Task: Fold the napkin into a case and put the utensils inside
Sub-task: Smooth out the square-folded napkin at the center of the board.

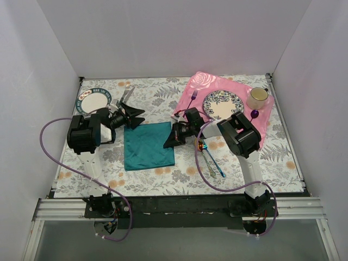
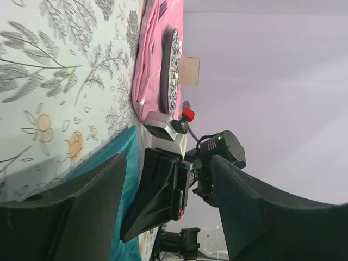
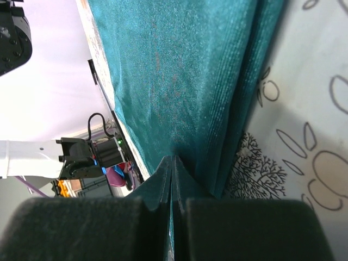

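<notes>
Two utensils (image 1: 209, 155) lie close together on the surface (image 1: 157, 95), just right of the right tool (image 1: 168, 142) and in front of the placemat (image 1: 202, 82). They sit apart from the napkin (image 1: 147, 147) and do not touch it. One has a gold-pink bowl pointing away from the arms; the other shows a blue-green handle.

The napkin lies flat near the middle of the surface as a teal, nearly square shape between the two arms. Its right edge is touched by the right tool. In the right wrist view the fingers (image 3: 81, 228) are pressed together on top of the cloth, and more than one layer shows along that edge.

The left tool (image 1: 138, 117) hangs by the napkin's far left corner. Its fingers (image 2: 81, 206) are spread wide apart with nothing between them. Whether it touches the cloth I cannot tell. From the left wrist view the right tool is seen straight ahead across the teal cloth.

On the pink placemat, at the far right, stand a patterned plate (image 1: 223, 104) and a cup (image 1: 258, 97), with a purple fork (image 1: 191, 99) left of the plate and a purple spoon (image 1: 254, 114) near the cup. A blue-rimmed dish (image 1: 93, 101) sits at the far left corner, with cutlery (image 1: 126, 93) just beside it.
</notes>
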You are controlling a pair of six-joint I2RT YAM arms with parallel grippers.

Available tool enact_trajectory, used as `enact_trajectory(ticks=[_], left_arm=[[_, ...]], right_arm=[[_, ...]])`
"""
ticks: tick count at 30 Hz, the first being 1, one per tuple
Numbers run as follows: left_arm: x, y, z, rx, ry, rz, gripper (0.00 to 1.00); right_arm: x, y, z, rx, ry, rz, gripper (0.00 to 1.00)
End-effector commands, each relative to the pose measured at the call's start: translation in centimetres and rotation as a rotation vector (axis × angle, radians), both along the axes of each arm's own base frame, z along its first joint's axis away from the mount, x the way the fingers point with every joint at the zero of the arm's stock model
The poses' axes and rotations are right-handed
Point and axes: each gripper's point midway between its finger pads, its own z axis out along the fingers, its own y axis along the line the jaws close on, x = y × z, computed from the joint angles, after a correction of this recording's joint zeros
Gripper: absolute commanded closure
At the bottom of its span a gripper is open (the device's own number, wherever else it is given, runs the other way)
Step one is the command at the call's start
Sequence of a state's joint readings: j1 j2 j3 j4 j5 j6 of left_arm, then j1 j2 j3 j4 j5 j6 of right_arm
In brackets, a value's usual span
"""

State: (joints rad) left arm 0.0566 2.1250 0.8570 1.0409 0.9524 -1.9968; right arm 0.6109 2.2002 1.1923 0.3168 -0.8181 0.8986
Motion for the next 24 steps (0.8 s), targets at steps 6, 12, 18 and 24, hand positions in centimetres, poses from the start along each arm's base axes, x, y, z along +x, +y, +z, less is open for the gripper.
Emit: enact_trajectory(ticks=[6,12,18,24], left_arm=[[-1.2,2.2,-1.6,0.013,0.06,0.033,0.37],[-2.0,4.8,-3.4,0.033,0.135,0.117,0.37],[-3.6,4.6,-2.7,0.047,0.108,0.088,0.37],[-6.7,4.2,-1.9,0.094,0.137,0.066,0.37]], right_arm=[[1.2,-0.7,-1.6,-0.08,-0.05,0.013,0.99],[1.9,-0.8,-1.7,-0.108,-0.085,0.04,0.99],[3.7,-0.5,-1.5,-0.128,-0.15,0.076,0.93],[5.0,-0.4,-1.8,-0.169,-0.187,0.147,0.57]])
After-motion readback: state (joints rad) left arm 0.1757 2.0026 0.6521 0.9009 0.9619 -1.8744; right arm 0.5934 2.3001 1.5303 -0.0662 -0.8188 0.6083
